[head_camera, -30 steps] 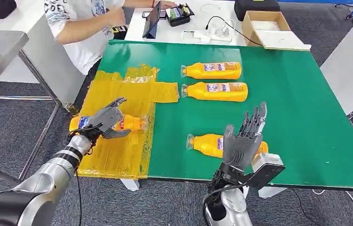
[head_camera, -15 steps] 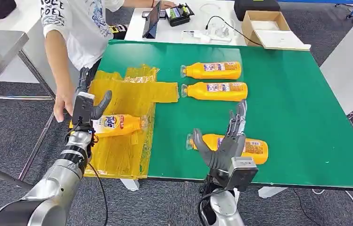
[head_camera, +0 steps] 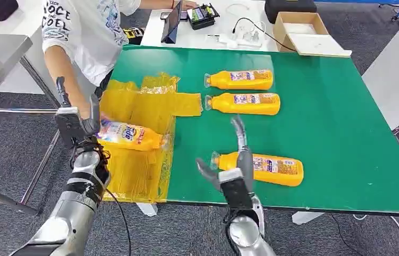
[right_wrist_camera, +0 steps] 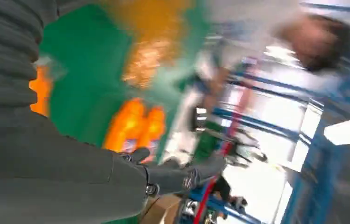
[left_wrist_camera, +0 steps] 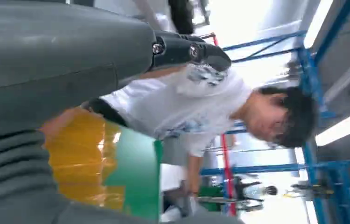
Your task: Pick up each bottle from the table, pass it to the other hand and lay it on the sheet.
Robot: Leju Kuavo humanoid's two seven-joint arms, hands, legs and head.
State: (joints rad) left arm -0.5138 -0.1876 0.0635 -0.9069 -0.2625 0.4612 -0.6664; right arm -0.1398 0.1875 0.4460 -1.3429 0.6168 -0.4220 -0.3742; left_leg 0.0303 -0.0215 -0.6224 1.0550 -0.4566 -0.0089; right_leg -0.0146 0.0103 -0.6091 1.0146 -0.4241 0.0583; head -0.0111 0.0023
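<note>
An orange bottle [head_camera: 129, 135] lies on the yellow sheet [head_camera: 141, 109] at the table's left end. My left hand [head_camera: 75, 121] stands upright just left of it, open, apart from the bottle or barely touching its base. My right hand [head_camera: 230, 172] is raised at the front edge with fingers spread, holding nothing, right in front of the cap end of another orange bottle [head_camera: 263, 168] lying on the green table [head_camera: 335, 117]. Two more bottles [head_camera: 239, 80] [head_camera: 246, 103] lie side by side farther back. The right wrist view is blurred; its fingers [right_wrist_camera: 182, 175] are spread.
A person [head_camera: 88, 32] stands at the table's far left corner, one arm reaching down behind my left hand toward the bottle on the sheet. A white table behind holds a cardboard box [head_camera: 306, 33], a tablet and cables.
My left hand moved off the bottle on the sheet and swung upright to its left. The right hand turned and shifted left. The person's arm reached in; the sheet bottle shifted slightly.
</note>
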